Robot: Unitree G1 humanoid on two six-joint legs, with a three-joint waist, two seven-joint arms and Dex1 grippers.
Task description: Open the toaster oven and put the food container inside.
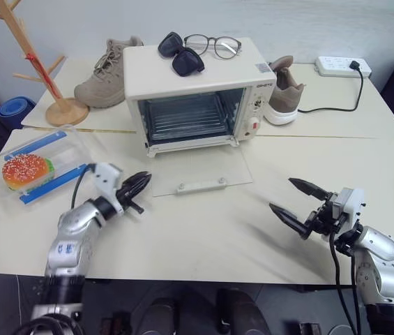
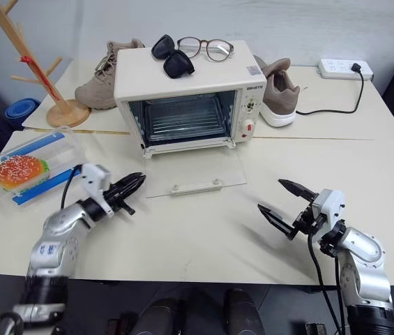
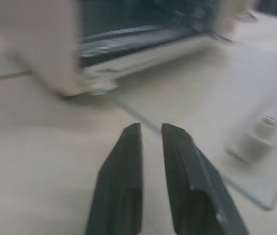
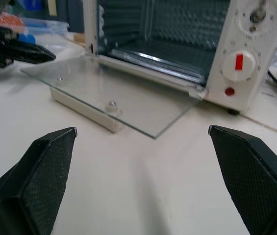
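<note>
Fetching the food container (image 1: pixel 35 167) looks like the step in hand, since the toaster oven (image 1: pixel 200 91) already stands with its glass door (image 1: pixel 200 169) dropped flat onto the tabletop (image 1: pixel 203 237) and the wire rack inside bare. The left gripper (image 1: pixel 138 187) hangs low over the tabletop just off the door's left edge, its two black fingers nearly together with only a narrow gap and nothing between them; the right gripper (image 1: pixel 300 200) is spread wide and empty, near the front right of the tabletop, well apart from the door. The food container sits on the left side of the tabletop, forward and left of the oven, apart from the left gripper. It lies flat with its lid up, the burger toy showing through the clear plastic, and its long axis runs on a diagonal, from the near left toward the far right, with the blue clips along its long sides. To do this well, I judge the left gripper should open wider and take the box across its short width, keeping clear of the blue clips. Carrying it level, the box should then be turned to suit the oven's mouth and passed in above the lowered glass, so it does not knock the door or its white bar handle (image 1: pixel 200 185).
</note>
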